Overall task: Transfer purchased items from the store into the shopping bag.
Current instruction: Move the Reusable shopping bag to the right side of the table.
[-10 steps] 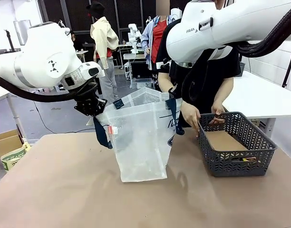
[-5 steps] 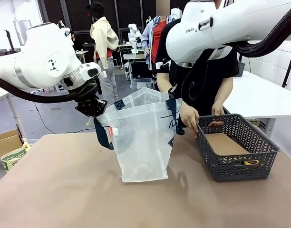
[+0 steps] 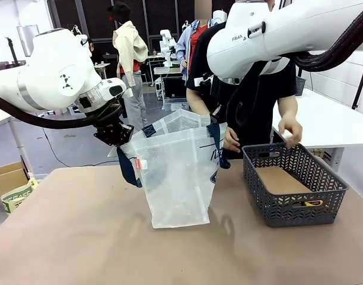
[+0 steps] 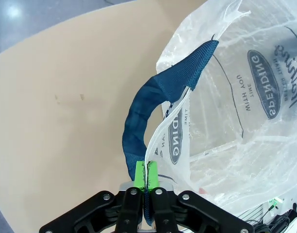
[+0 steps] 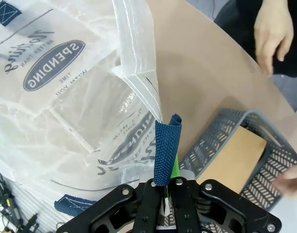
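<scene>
The translucent shopping bag (image 3: 178, 178) stands open at the table's middle. My left gripper (image 3: 118, 138) is shut on the bag's left rim and navy handle (image 4: 158, 102), its green pads (image 4: 140, 171) pressed together. My right gripper (image 5: 167, 183) is shut on the opposite navy handle (image 5: 165, 148) at the bag's right rim. The dark grey basket (image 3: 294, 205) sits right of the bag and holds the flat cardboard box (image 3: 280, 179) and the small yellow-and-black object (image 3: 312, 203). One of the person's hands (image 3: 291, 129) hovers just above the basket's far rim.
The person stands behind the bag and basket at the far edge. The brown table (image 3: 80, 237) spreads bare in front and to the left. A cardboard carton (image 3: 6, 178) sits on the floor at far left. A white table (image 3: 330, 119) is at back right.
The person set the basket down slightly nearer and to the right, then let go and lifted both hands off its rim. Both grippers hold the bag as before.
</scene>
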### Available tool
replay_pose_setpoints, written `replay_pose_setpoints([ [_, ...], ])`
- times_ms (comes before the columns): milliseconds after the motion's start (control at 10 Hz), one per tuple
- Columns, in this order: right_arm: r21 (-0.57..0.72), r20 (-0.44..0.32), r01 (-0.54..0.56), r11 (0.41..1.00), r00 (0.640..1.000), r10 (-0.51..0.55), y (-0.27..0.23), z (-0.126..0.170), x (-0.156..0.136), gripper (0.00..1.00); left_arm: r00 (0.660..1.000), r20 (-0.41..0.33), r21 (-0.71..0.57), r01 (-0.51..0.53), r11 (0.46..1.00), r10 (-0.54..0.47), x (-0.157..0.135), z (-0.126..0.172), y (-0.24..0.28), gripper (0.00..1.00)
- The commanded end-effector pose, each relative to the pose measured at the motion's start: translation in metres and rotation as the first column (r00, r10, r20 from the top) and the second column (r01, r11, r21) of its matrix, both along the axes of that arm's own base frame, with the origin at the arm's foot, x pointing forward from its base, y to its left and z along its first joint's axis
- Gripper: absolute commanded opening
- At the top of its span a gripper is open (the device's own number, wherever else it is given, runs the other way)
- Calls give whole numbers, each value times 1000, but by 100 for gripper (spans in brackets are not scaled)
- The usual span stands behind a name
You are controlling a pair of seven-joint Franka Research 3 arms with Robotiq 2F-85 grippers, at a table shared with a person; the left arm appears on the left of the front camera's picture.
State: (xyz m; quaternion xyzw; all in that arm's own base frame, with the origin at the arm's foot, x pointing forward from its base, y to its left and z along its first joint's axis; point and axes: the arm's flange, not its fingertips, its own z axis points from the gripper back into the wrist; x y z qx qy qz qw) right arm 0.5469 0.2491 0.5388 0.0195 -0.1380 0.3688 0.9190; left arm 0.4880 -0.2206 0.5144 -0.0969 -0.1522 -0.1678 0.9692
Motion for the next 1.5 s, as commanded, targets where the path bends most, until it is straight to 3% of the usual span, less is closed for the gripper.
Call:
replay_pose_setpoints([
  [0,1,0,9,1000,1000,-9,-1,0,0,0,1000,3,0,-17,1000,17,0,0,1,0],
  [1400,1,0,9,1000,1000,-9,-1,0,0,0,1000,3,0,-17,1000,17,0,0,1,0],
])
